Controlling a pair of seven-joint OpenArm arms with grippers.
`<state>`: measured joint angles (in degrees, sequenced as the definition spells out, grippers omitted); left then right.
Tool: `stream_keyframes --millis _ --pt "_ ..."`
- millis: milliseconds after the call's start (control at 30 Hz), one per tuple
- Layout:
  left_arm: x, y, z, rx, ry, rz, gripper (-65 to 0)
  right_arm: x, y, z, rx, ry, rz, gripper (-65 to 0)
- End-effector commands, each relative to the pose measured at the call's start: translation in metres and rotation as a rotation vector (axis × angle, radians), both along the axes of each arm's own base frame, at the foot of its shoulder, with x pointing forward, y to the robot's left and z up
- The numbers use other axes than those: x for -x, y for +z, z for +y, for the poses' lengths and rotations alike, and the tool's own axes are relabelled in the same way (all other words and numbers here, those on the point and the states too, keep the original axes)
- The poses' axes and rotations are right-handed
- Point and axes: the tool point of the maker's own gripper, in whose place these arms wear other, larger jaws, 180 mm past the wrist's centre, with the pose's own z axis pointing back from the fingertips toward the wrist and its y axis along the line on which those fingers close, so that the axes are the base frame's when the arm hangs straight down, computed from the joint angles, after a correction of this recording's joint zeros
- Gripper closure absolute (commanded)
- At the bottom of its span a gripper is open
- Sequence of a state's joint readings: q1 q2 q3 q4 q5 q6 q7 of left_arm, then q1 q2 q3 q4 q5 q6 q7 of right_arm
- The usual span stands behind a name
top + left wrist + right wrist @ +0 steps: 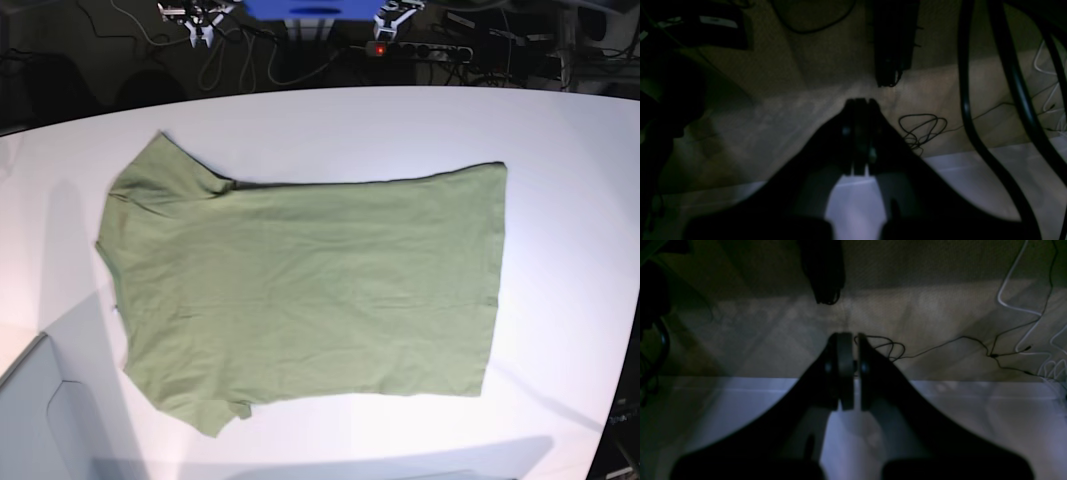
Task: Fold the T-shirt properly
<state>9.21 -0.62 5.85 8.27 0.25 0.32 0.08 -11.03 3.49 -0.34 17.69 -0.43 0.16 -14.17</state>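
T-shirt (310, 290) flat on table (560, 150), long axis left-right, collar end left; left gripper (858, 101), right gripper (846, 336) clenched empty, off cloth; nearer arm unclear

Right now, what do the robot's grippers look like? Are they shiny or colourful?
Not colourful. In both wrist views they look black and dull. The left gripper has two wide dark fingers that narrow to a slim tip, like a beak. The right gripper has the same tapering shape, with small round bolts near the tip. The pictures are too dim to show any markings.

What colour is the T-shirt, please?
Plain olive green, no print; the T-shirt shows best in the base view.
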Motion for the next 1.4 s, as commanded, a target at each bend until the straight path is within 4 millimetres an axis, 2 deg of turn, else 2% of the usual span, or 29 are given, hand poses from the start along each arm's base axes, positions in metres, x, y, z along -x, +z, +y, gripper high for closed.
stream_keyframes --millis 0,667,800,1133,1233,1267,1333,1367 --pt "0.01 0.001 -0.002 0.001 0.001 0.015 0.0 0.006 0.001 0.0 -0.011 0.006 0.011 -0.1" --pt "0.018 0.003 0.0 -0.001 -0.001 0.027 0.0 0.011 0.002 0.0 -0.011 0.01 0.027 -0.1" --pt "0.019 0.003 0.001 -0.003 -0.001 0.029 0.0 0.012 0.002 -0.007 -0.001 0.012 0.028 -0.1" --pt "0.02 0.003 0.005 -0.01 0.0 0.03 0.0 0.013 0.002 -0.008 0.001 0.012 0.025 -0.1" --pt "0.026 0.004 0.004 -0.008 0.002 0.029 0.0 0.013 0.002 -0.008 0.001 0.012 0.022 -0.1" --pt "0.022 0.004 0.004 -0.006 0.004 0.015 0.0 0.014 0.003 -0.008 0.0 0.012 0.024 -0.1" --pt "0.029 0.008 0.002 0.0 0.005 0.0 0.0 0.024 0.004 -0.008 -0.002 0.013 0.036 -0.1" --pt "0.031 0.011 -0.001 0.006 0.005 -0.018 0.0 0.023 0.006 -0.008 -0.002 0.016 0.022 -0.1"
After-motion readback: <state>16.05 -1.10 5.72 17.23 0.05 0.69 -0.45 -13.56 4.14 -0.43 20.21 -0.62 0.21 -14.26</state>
